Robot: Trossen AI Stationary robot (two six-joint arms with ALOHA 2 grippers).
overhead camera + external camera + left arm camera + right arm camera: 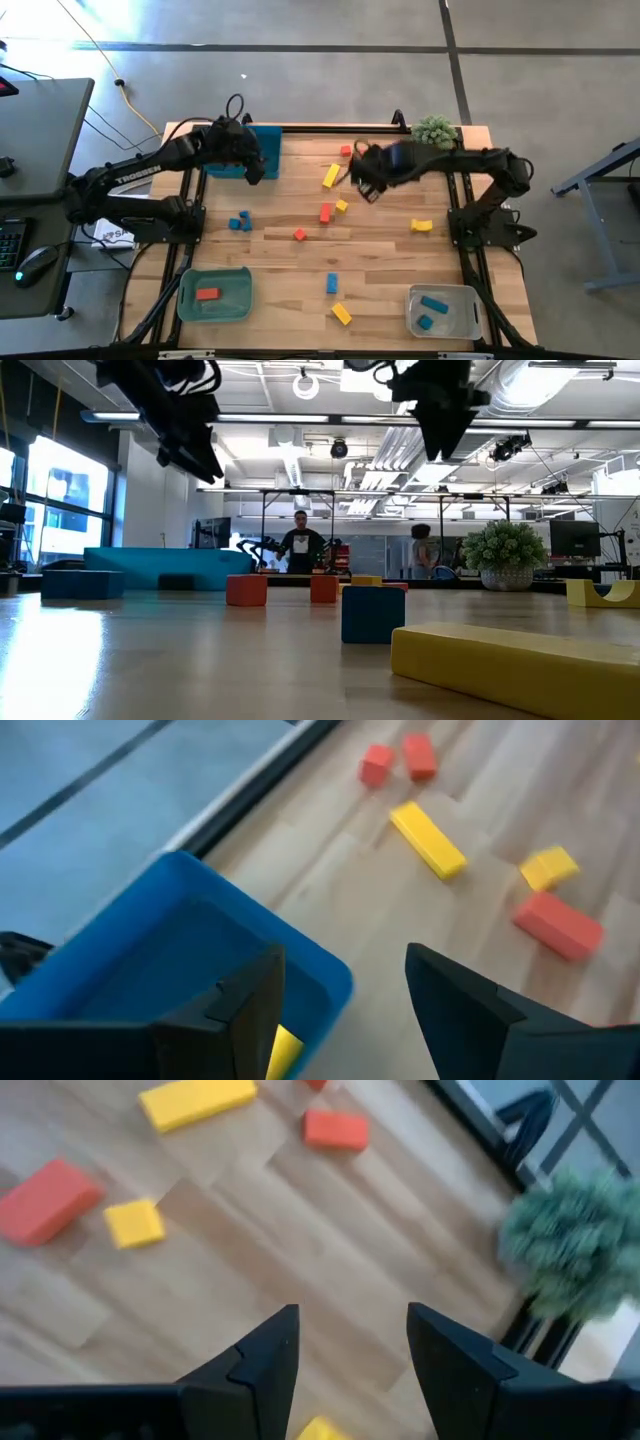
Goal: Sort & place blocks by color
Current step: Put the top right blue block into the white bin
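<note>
- The left gripper (254, 168) hovers at the upper left of the high view over the near edge of the bright blue plastic tray (262, 140), fingers apart and empty. In its wrist view a small yellow block (285, 1048) lies inside that tray, right below the fingers.
- The risk I see here: this arm swings away low and clips the tray's rim, shoving the tray along the wooden worktop (380, 270).
- The right gripper (366, 186) hangs just above centre of the high view, fingers apart with nothing between them. A scrap of yellow shows under it in the wrist view; I cannot tell what it is.
- Around it lie a long yellow bar (331, 176), a small yellow cube (341, 206), a red-orange bar (325, 212) and a small red-orange cube (346, 151), all close together. My worry is that a descent slightly off line nudges a neighbour or pinches two colours at once.
- Elsewhere, a red-orange block (207, 294) sits in the green tray (240, 275) at lower left, blue blocks (432, 302) in the grey tray (470, 295) at lower right.
- Loose blue cubes (240, 221) wait left of centre; sorting looks roughly a quarter done.
- Both arms reach inward from the worktop's sides, elbows bent, wrists pitched down.
</note>
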